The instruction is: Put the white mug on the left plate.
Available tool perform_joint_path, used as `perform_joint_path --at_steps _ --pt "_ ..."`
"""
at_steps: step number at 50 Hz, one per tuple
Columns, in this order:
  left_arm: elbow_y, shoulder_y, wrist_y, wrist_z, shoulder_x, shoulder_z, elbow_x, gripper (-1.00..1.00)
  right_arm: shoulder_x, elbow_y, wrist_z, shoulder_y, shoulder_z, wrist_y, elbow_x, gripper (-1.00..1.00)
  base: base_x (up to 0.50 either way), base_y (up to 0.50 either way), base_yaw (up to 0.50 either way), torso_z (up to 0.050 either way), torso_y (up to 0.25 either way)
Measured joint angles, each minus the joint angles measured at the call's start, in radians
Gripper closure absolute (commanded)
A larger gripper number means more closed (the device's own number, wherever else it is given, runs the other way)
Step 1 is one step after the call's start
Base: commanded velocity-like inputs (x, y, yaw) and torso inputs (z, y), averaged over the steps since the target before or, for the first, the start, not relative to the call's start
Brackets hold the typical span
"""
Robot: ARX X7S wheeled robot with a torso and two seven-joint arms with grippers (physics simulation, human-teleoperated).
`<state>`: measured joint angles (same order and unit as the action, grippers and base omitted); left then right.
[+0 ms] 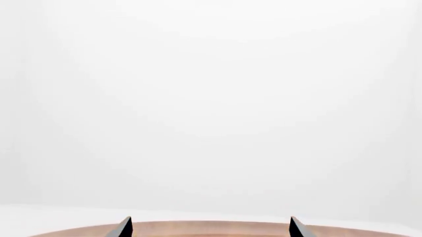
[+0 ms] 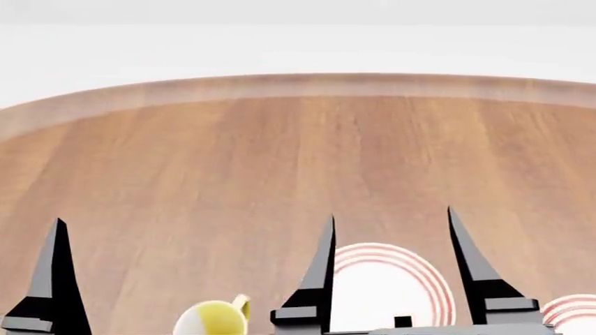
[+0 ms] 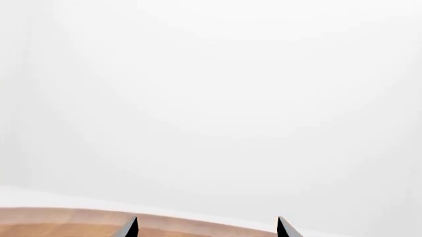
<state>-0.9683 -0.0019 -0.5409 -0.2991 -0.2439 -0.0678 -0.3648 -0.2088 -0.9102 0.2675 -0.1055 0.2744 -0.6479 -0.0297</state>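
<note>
The white mug is out of view in both wrist views. In the head view the left plate (image 2: pixel 384 257), white with thin red rings, lies on the wooden table near the lower edge. My right gripper (image 2: pixel 390 213) stands open over it, and the plate shows between its two black fingers. Only one finger (image 2: pixel 56 279) of my left gripper shows in that view, at the far left. In the wrist views my left gripper (image 1: pixel 210 220) and right gripper (image 3: pixel 207 220) are both open with nothing between their tips, facing a white wall over the table's far edge.
A small white mug with a yellow inside and handle (image 2: pixel 214 318) lies at the lower edge, left of the plate. A second ringed plate (image 2: pixel 573 307) peeks in at the lower right corner. The round wooden table (image 2: pixel 298 153) stretches away to a curved far rim.
</note>
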Motion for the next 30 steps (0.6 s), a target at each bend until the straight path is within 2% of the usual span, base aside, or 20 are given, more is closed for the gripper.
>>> perform_joint_path --at_steps 14,30 --pt "0.006 0.003 0.012 -0.010 -0.010 -0.011 -0.001 -1.00 -0.013 0.005 0.010 0.004 0.017 0.033 -0.004 -1.00 0.00 0.03 0.00 0.000 0.000" --pt "0.005 0.002 0.016 -0.024 -0.022 -0.019 -0.010 -1.00 -0.019 0.002 0.018 0.022 0.004 0.093 0.024 -1.00 0.00 0.00 -0.49 0.000 0.000"
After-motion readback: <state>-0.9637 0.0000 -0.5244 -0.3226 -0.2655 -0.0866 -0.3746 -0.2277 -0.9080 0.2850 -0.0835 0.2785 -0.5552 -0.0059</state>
